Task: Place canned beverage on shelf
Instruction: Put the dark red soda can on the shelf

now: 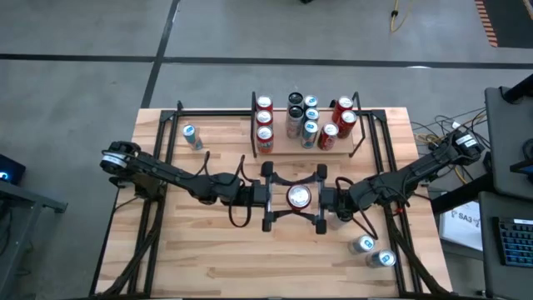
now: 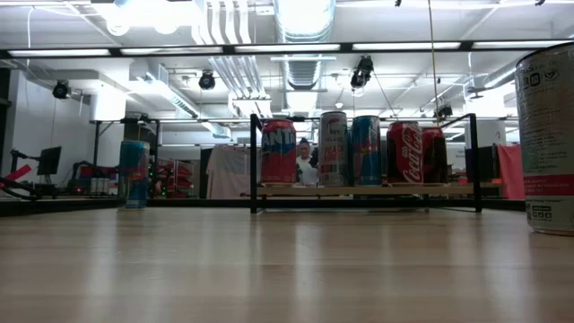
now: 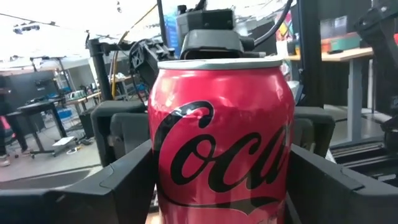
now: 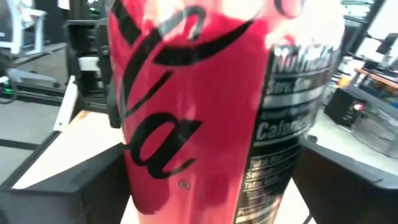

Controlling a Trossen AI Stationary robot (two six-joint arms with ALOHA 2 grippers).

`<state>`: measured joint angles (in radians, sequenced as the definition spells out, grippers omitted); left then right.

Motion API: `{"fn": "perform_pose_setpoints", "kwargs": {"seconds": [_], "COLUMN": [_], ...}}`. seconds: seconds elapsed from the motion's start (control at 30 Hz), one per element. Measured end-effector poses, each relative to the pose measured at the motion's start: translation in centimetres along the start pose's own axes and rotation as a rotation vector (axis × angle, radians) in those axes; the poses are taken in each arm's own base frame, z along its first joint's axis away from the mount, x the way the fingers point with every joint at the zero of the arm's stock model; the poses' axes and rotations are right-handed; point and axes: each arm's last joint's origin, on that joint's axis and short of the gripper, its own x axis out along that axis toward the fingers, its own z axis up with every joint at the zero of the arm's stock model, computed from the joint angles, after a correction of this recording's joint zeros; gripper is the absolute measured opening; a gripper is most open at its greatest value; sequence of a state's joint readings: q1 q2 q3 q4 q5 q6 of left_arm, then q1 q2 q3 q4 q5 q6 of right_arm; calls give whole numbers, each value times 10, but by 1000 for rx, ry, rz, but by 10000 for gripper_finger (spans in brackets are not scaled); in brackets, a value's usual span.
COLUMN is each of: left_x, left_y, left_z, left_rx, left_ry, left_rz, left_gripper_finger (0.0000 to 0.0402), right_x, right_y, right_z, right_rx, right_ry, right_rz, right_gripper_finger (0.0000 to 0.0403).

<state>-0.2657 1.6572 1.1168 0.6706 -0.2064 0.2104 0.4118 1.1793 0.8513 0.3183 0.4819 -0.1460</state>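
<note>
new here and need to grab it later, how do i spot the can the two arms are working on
Start at the wooden table and find the middle, just in front of the shelf. There the left gripper and right gripper meet around one upright red cola can. Every other can stands on the shelf or off to the left or right on the table; only this one sits between the grippers.
</note>
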Motion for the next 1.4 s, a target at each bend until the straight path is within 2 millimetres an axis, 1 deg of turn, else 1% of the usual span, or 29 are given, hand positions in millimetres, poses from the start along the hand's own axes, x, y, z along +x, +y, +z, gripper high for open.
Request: {"fn": "perform_pose_setpoints", "kwargs": {"seconds": [0.1,0.27,0.43,0.53,0.57,0.7,0.83,0.97,1.17,1.27,1.4], "left_x": [-3,-11,-17,-20,-21,-25,-27,-28,-28,-28,-28], "left_y": [2,8,11,12,12,13,12,12,12,12,12], "left_z": [2,6,8,5,3,-8,-15,-17,-17,-16,-16], "left_rx": [27,71,119,159,176,224,215,208,204,203,202], "left_ry": [39,137,205,250,274,372,405,409,403,401,400], "left_rz": [57,136,187,213,229,268,286,285,289,290,291], "left_gripper_finger": [282,282,282,282,282,282,283,283,283,283,283], "right_x": [-1,-6,-10,-11,-11,-12,-8,1,26,35,46], "right_y": [-2,-7,-12,-14,-16,-19,-19,-18,-15,-16,-17], "right_z": [0,3,12,22,28,43,57,70,73,75,76], "right_rx": [4,29,42,54,71,76,58,34,10,29,73], "right_ry": [9,36,106,176,186,283,359,400,494,537,591], "right_rz": [-49,-117,-156,-179,-187,-209,-223,-234,-259,-273,-238], "right_gripper_finger": [390,395,396,397,397,397,397,398,398,398,398]}}
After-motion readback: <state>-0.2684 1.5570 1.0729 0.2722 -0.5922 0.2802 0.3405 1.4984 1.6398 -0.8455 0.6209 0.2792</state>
